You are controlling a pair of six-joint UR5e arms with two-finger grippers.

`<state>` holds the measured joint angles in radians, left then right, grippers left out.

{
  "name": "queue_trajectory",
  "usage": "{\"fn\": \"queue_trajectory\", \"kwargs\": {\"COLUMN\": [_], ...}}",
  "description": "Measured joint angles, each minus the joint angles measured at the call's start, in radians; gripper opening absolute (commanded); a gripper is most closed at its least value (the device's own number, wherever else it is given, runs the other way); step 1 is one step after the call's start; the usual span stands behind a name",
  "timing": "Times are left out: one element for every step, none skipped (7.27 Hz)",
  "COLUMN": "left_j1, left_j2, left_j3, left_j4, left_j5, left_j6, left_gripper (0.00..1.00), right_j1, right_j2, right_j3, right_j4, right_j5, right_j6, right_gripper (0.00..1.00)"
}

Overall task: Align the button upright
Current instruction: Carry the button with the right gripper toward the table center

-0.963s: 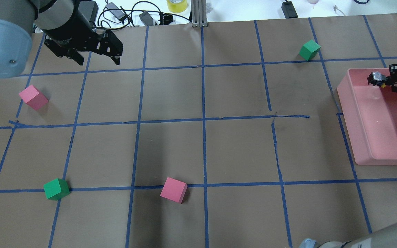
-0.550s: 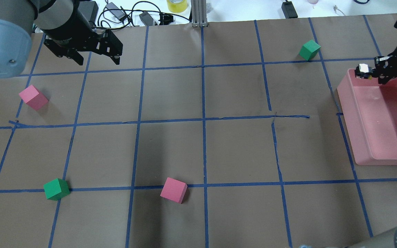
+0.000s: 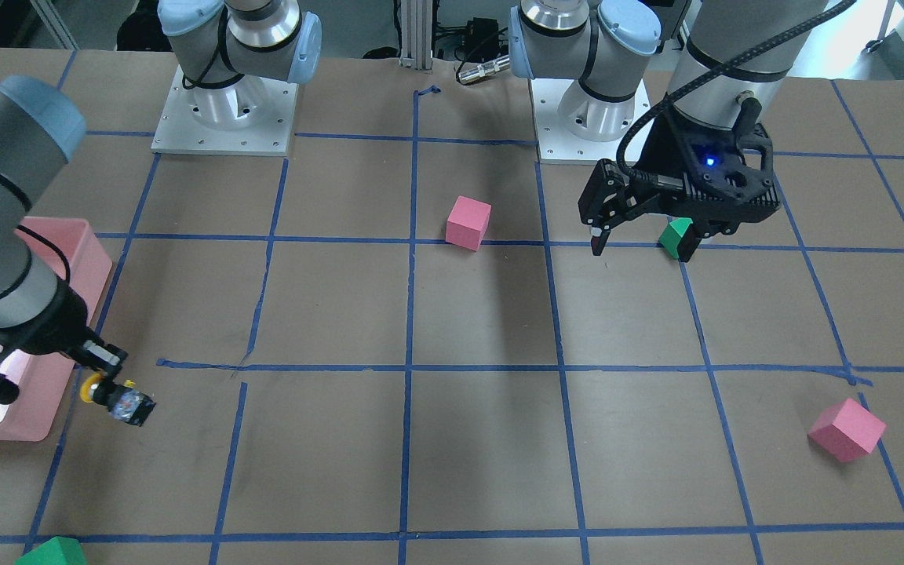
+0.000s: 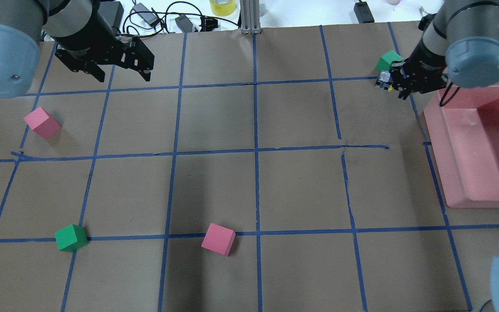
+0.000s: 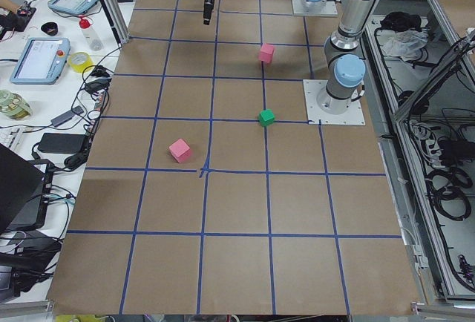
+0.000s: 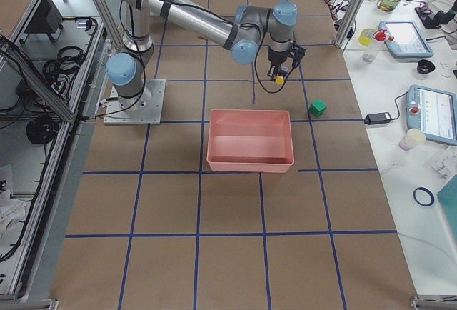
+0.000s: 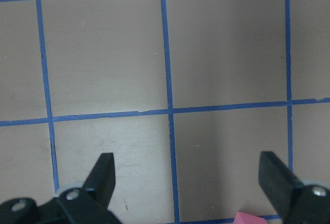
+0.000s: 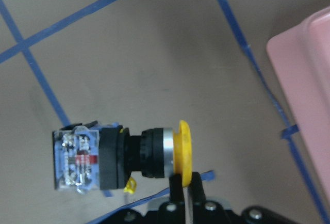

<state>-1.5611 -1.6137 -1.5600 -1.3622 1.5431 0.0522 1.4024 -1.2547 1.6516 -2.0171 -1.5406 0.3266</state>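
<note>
The button (image 8: 118, 155) has a yellow mushroom cap, a black body and a clear-grey block base. My right gripper (image 8: 181, 185) is shut on the rim of the yellow cap and holds the button on its side above the brown table. In the overhead view the button (image 4: 383, 79) hangs from the right gripper (image 4: 392, 83) just left of the pink bin (image 4: 435, 130) and next to a green cube (image 4: 388, 60). It also shows in the front view (image 3: 125, 403). My left gripper (image 4: 124, 74) is open and empty at the far left.
A pink cube (image 4: 41, 122), a green cube (image 4: 71, 237) and another pink cube (image 4: 218, 238) lie on the taped grid. The pink bin's rim (image 8: 309, 74) is close to the right gripper. Cables and a tape roll (image 4: 222, 6) lie beyond the far edge.
My right gripper has carried the button from over the pink bin's far corner leftward and farther out, over the table beside the green cube. The left arm has not moved.
</note>
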Motion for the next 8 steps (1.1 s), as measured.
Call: {"fn": "queue_trajectory", "kwargs": {"left_j1": [0.004,0.007,0.008,0.008,0.009,0.009,0.009,0.009], "left_j2": [0.0,0.0,0.0,0.0,0.0,0.0,0.0,0.0], "left_j3": [0.0,0.0,0.0,0.0,0.0,0.0,0.0,0.0], "left_j4": [0.0,0.0,0.0,0.0,0.0,0.0,0.0,0.0], "left_j5": [0.0,0.0,-0.001,-0.001,-0.001,-0.001,-0.001,0.0], "left_j6": [0.0,0.001,0.001,0.001,0.001,0.002,0.002,0.002], "left_gripper": [1.0,1.0,1.0,1.0,1.0,1.0,1.0,1.0], "right_j1": [0.087,0.168,0.234,0.293,0.346,0.39,0.426,0.454], "right_j2": [0.027,0.062,0.097,0.133,0.172,0.214,0.248,0.27], "right_j3": [-0.001,-0.008,-0.025,-0.052,-0.089,-0.128,-0.156,-0.173], "right_j4": [-0.043,-0.086,-0.112,-0.123,-0.127,-0.128,-0.129,-0.129], "right_j5": [0.018,0.025,0.028,0.029,0.029,0.029,0.028,0.03], "right_j6": [0.164,0.336,0.492,0.632,0.755,0.863,0.956,1.036], "right_gripper": [0.0,0.0,0.0,0.0,0.0,0.0,0.0,0.0]}}
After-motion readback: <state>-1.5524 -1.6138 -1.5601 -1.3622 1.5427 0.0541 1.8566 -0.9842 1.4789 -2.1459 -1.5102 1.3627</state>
